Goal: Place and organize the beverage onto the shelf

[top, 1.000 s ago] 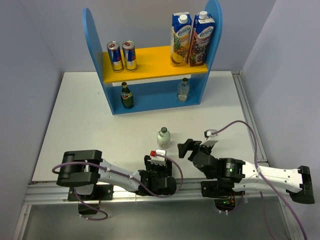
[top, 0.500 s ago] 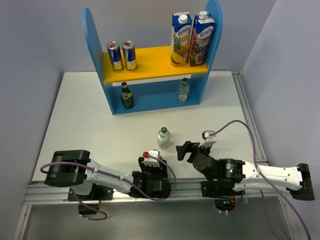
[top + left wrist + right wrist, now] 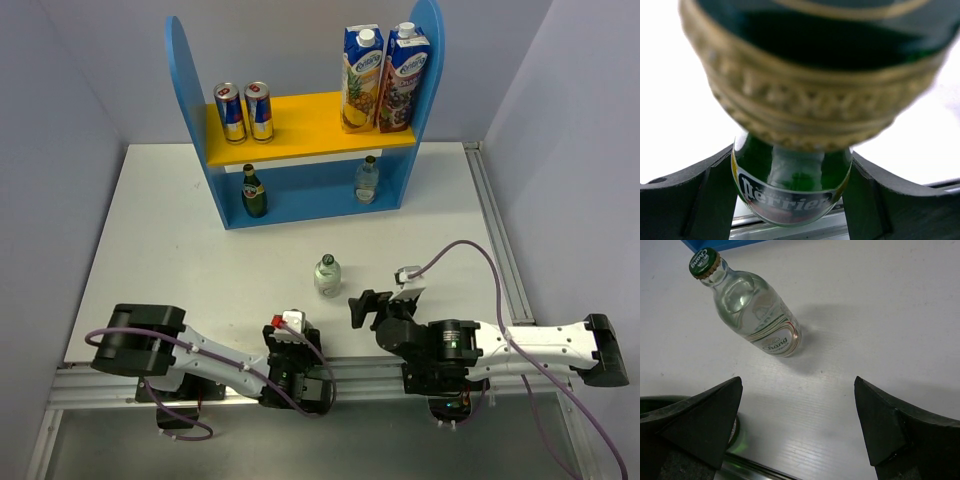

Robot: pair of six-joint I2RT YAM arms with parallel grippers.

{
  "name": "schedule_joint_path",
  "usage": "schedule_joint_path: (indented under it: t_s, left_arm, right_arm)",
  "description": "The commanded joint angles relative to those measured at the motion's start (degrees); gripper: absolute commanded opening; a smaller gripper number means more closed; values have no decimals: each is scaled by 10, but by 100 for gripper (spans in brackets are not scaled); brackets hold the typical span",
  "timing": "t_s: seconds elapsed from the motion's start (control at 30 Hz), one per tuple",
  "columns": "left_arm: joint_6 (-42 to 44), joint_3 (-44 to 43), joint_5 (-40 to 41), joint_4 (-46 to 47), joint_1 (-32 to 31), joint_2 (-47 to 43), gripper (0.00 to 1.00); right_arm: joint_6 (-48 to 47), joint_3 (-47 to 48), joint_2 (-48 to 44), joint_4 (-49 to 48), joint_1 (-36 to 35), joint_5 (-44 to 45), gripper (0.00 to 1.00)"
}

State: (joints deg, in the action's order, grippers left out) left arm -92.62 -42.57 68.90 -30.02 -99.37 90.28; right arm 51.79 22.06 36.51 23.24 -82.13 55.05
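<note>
Green bottles two, clear bottles two, cans two, cartons two

Cans atop shelf, two bottles beneath, clear bottle upright nearby, green bottle in left gripper

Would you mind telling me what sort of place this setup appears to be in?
Probably a robotics lab cell staged as a mock shop: left arm and right arm mounted on a metal rail at a white table, plain walls around it, and a small blue shelf holding drinks.
</note>
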Motion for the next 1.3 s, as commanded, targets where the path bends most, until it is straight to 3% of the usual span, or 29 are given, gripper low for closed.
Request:
schedule_joint_path:
  t_s: [0.0, 0.23, 0.47, 0.6, 0.67, 0.7, 0.73, 0.77, 0.8, 0.83, 0.9, 1.07, 1.27]
  left_arm:
    - [-142, -47, 92, -127, -12, 9, 0]
    - [-273, -89, 104, -261, -23, 50, 0]
    - [-242, -67, 98, -217, -23, 29, 0]
    - [-27, -44, 78, -56, -16, -3, 0]
    - [15, -24, 67, 23, -5, -21, 0]
    - [107, 2, 44, 70, 1, -40, 0]
    - [164, 19, 22, 124, 19, -53, 0]
    - [231, 41, -5, 274, 29, -68, 0]
    - [332, 65, -30, 331, 43, -83, 0]
    - [346, 102, -57, 366, 63, -110, 0]
    - [366, 121, -68, 391, 76, -132, 0]
    - [394, 93, -54, 324, 120, -154, 0]
    - [517, 99, -98, 373, 203, -225, 0]
  right_arm:
    - [18, 18, 17, 5, -8, 39, 100]
    - [34, 31, 43, 20, -24, 57, 100]
    - [38, 26, 29, 22, -30, 60, 100]
    - [38, 23, 21, 22, -31, 61, 100]
    - [42, 24, 17, 27, -31, 62, 100]
    - [46, 23, 15, 30, -30, 64, 100]
    - [47, 23, 13, 31, -32, 64, 100]
    - [47, 21, 9, 31, -33, 63, 100]
    - [44, 18, 7, 27, -32, 64, 100]
    - [42, 18, 0, 27, -33, 63, 100]
    - [39, 14, -3, 22, -33, 63, 100]
    - [36, 14, -3, 20, -35, 61, 100]
    - [37, 12, -12, 20, -36, 62, 100]
